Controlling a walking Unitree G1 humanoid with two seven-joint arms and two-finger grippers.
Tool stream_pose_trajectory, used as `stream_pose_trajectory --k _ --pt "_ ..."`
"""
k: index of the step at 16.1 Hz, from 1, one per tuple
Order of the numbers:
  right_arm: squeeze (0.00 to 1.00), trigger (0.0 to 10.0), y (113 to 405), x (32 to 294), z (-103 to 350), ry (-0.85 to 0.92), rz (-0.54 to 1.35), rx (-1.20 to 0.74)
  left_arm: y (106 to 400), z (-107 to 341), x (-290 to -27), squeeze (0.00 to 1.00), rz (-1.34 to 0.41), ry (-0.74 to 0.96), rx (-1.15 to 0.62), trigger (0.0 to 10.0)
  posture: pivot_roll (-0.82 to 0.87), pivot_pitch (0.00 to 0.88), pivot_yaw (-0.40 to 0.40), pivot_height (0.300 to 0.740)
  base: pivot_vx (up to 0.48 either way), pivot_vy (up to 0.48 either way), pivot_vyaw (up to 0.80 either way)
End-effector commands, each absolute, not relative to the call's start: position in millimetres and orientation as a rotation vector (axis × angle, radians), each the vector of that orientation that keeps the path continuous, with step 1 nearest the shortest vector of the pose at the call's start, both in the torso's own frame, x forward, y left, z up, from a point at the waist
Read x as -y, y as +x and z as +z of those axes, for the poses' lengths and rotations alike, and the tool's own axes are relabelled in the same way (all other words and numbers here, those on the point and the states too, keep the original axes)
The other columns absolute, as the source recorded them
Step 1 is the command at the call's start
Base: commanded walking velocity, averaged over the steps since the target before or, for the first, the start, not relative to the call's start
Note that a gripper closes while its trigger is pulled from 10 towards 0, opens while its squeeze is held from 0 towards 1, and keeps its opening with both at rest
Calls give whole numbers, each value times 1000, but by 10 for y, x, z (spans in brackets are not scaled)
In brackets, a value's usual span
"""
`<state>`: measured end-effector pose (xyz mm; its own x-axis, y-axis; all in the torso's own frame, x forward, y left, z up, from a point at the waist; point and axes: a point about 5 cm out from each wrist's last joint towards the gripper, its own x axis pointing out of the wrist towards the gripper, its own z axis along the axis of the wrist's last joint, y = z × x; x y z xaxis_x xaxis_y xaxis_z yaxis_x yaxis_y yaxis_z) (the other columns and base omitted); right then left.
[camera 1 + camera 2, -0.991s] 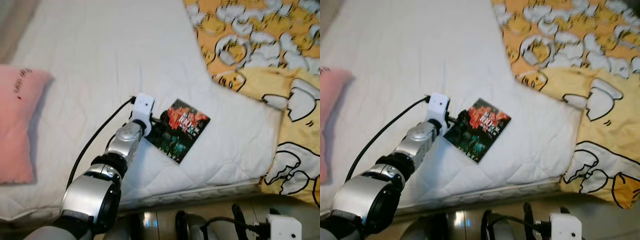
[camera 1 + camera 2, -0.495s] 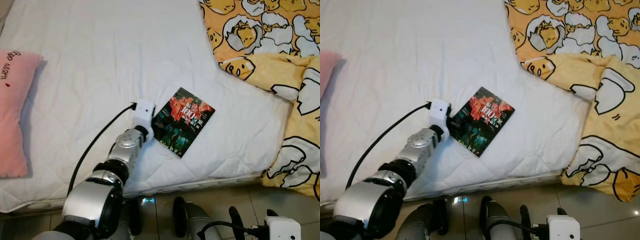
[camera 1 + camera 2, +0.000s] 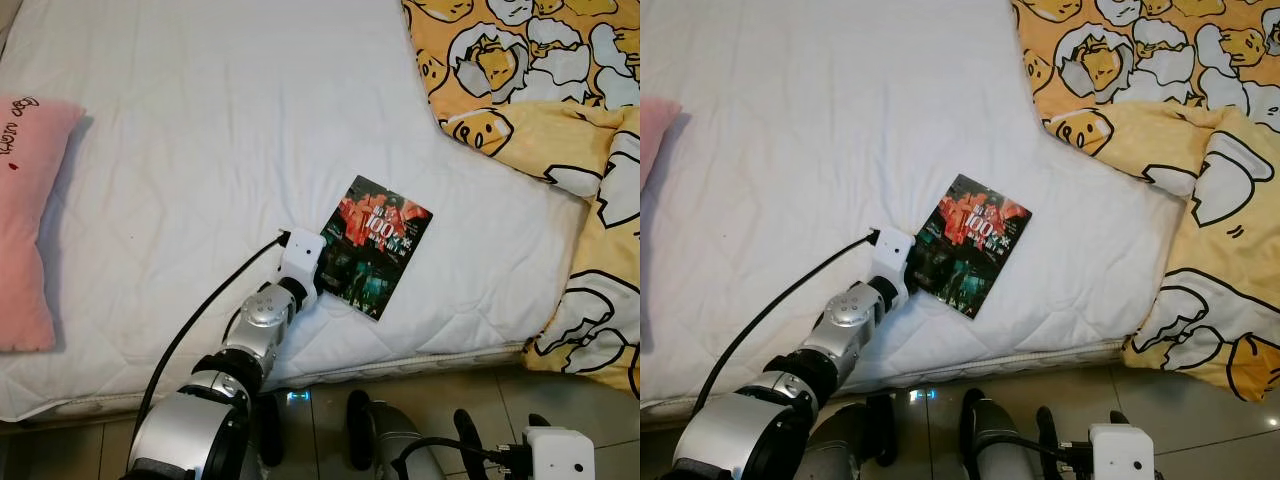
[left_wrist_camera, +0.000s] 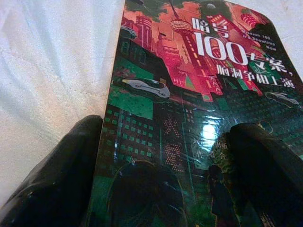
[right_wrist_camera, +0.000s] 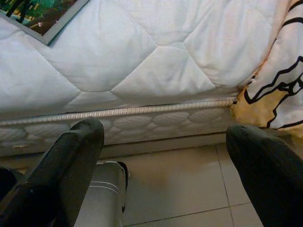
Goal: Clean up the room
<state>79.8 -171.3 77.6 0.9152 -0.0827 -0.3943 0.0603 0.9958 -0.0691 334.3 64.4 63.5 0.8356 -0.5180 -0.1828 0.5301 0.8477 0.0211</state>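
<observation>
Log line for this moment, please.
phase: reaching for book | left end effector: open, fingers straddling book's left edge on mattress | right end effector: open, idle over floor

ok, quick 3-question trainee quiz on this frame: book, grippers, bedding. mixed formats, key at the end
1. True or false: the left gripper is open, with one finger on each side of the book's left edge.
2. Multiple choice: where does the pink pillow lie on the mattress?
A. on the book
B. at the robot's left edge of the bed
C. under the yellow duvet
3. Fill in: the right gripper hangs low over the tiled ______ beside the bed.

Key
1. True. The left wrist view shows the book's left edge between the two spread fingers, not yet clamped.
2. B. The yellow duvet is on the opposite side, to the robot's right.
3. floor
</observation>
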Motion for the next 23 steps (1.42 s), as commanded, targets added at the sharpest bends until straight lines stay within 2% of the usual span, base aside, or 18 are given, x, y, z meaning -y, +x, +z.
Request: stream_pose_trajectory --k 1,2,3,4,5,8,19,23 --pt "0 10000 744 1766 727 -71 -90 -450 3203 412 -630 0 -562 83 -281 10000 -258 327 -43 740 0 0 0" --pt "0 10000 742 1763 721 -73 -87 -452 3195 411 -603 0 -569 64 -283 10000 -260 324 -44 740 0 0 0" --pt "0 10000 743 1759 717 -75 -83 -455 3172 403 -538 0 -599 69 -289 9255 -257 321 -45 740 0 0 0" --pt "0 10000 744 1759 717 -75 -83 -455 3162 394 -526 0 -609 73 -295 6078 -257 321 -45 740 0 0 0" --pt "0 10000 761 1757 716 -76 -81 -453 3117 333 -517 0 -622 110 -324 0 -255 319 -45 740 0 0 0" --pt "0 10000 829 1770 718 -79 -80 -440 3080 247 -558 0 -589 101 -384 0 -252 313 -44 740 0 0 0" --pt "0 10000 961 1778 672 -77 -83 -416 3089 259 -569 0 -608 173 -366 0 -233 279 -29 740 0 0 0" --pt "0 10000 1006 1757 650 -73 -79 -406 3117 311 -551 0 -618 94 -351 0 -229 254 -22 740 0 0 0"
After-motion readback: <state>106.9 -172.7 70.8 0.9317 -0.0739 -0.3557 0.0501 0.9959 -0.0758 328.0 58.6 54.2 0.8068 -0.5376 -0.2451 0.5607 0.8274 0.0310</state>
